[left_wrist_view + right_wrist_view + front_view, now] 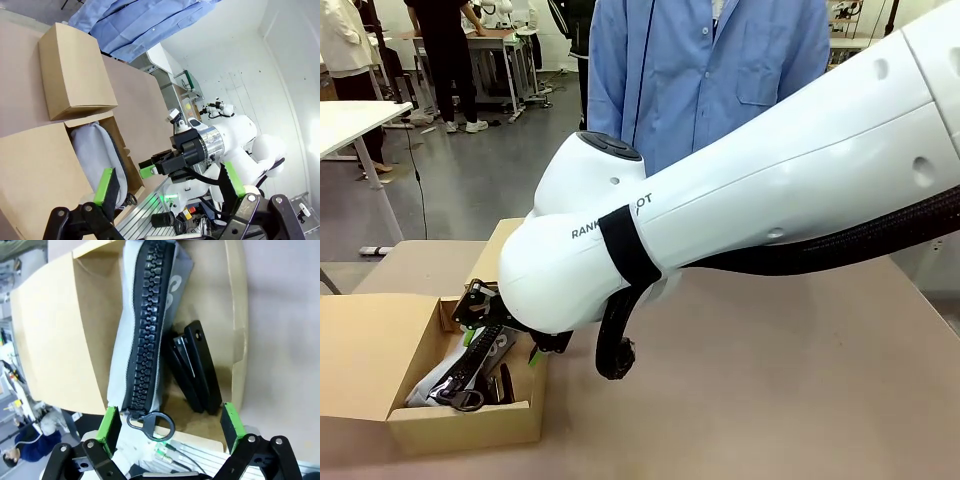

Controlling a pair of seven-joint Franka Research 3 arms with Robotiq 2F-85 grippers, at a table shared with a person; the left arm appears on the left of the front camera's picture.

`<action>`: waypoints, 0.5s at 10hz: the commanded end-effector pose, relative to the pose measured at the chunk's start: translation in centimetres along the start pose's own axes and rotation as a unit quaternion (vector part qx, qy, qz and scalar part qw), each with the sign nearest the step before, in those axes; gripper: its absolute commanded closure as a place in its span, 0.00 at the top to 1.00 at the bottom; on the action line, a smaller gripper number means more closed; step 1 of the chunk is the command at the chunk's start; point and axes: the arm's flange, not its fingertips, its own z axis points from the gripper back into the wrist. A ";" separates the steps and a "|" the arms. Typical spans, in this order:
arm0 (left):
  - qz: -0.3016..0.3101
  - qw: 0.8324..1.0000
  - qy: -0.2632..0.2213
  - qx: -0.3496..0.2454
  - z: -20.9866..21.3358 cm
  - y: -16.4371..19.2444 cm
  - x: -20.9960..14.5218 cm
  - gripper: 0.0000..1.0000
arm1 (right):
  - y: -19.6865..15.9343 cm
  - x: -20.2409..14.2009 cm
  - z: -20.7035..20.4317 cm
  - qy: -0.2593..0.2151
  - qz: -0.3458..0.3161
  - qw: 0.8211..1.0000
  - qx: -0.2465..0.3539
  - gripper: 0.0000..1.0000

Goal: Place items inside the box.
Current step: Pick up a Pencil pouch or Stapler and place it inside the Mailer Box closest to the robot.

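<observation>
The right gripper (170,422) hangs over the open cardboard box (50,340), jaws spread wide and gripping nothing. Just below it, the grey zip pouch (147,325) lies inside the box with its black zipper facing up. The zipper's ring pull (150,425) sits close to one green pad. The black stapler (197,370) lies on the box floor just beside the pouch. The left gripper (170,185) is off to the side of the box, jaws wide apart and empty.

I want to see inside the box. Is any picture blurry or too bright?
Front view: sharp, but the right arm blocks much of the box. Right wrist view: pouch zipper crisp. Left wrist view: tilted, far wall glaringly white.
</observation>
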 end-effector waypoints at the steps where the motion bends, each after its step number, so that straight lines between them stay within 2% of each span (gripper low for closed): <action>1: -0.009 1.000 -0.009 -0.011 -0.1 -0.1 0.0 1.00 | -1.7 -0.4 2.2 0.031 0.029 0.999 0.028 1.00; 2: -0.009 1.000 -0.009 -0.011 -0.1 -0.1 0.0 1.00 | -3.9 -0.8 5.1 0.056 0.045 0.996 0.056 1.00; 3: -0.009 1.000 -0.009 -0.011 -0.1 -0.1 0.0 1.00 | -7.6 -2.0 9.7 0.069 0.070 0.989 0.109 1.00; 4: -0.009 1.000 -0.009 -0.011 -0.1 -0.1 0.0 1.00 | -11.3 -3.7 13.6 0.071 0.100 0.980 0.160 1.00; 5: -0.009 1.000 -0.009 -0.011 -0.1 -0.1 0.0 1.00 | -15.3 -5.2 16.5 0.054 0.088 0.975 0.198 1.00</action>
